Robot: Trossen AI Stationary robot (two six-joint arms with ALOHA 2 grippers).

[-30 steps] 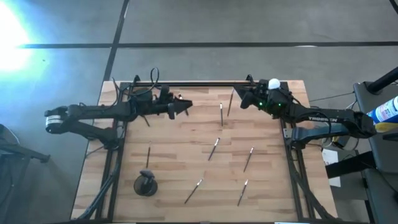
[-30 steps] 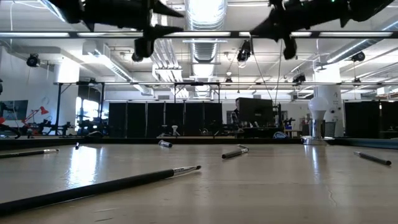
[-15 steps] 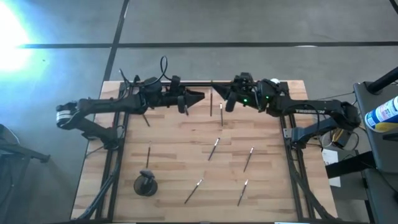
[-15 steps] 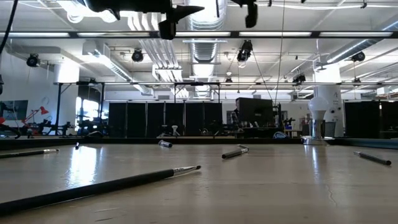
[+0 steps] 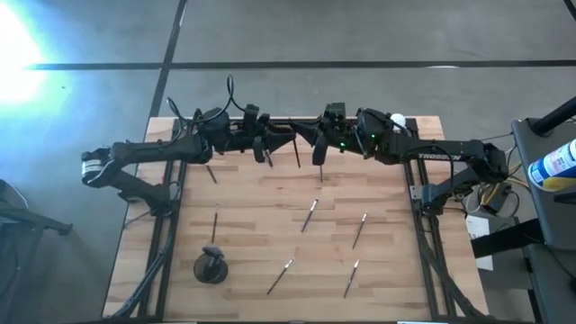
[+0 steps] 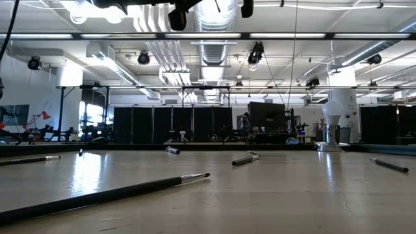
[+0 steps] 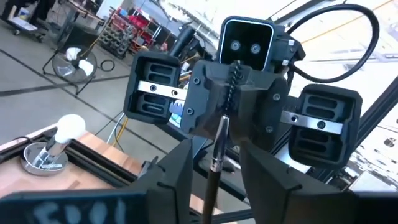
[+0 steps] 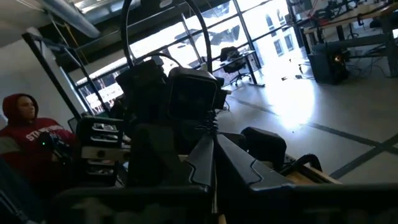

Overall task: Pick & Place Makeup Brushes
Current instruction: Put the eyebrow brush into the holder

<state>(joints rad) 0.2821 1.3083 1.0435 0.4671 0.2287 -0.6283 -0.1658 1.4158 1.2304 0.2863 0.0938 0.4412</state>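
**Brush being passed from right gripper to left gripper above the far edge of the bench**

High view: Both arms are reaching inward over the far middle of the bench (image 5: 270, 207). The right gripper (image 5: 310, 144) is clamped on the held brush (image 5: 298, 155). The brush's long axis is running from the far side toward the near side, crosswise to both arms. The left gripper (image 5: 284, 142) is sitting just beside it, on its left. Several loose brushes (image 5: 309, 216) are lying on the bench, two of them partly covered by the grippers. A dark cup (image 5: 211, 267) is standing at the near left.

Low view: Both grippers are showing only at the top edge, high above the bench. One loose brush is lying across the foreground. The handover point itself is not showing.

Left wrist view: The left gripper's fingers (image 7: 177, 171) are standing apart, one on each side of the brush shaft. They are not yet pressing on it. The shaft is leading straight ahead into the facing right gripper.

Right wrist view: The right gripper's fingers are together, with only a thin line showing between them.

Judgement: the left gripper now needs only to close. The brush is already lying in its gap.

Change from a second ago: The arms were well apart then, and the right gripper was near the white ball (image 5: 396, 118). They have since converged and are nearly touching. The loose brushes have not moved.
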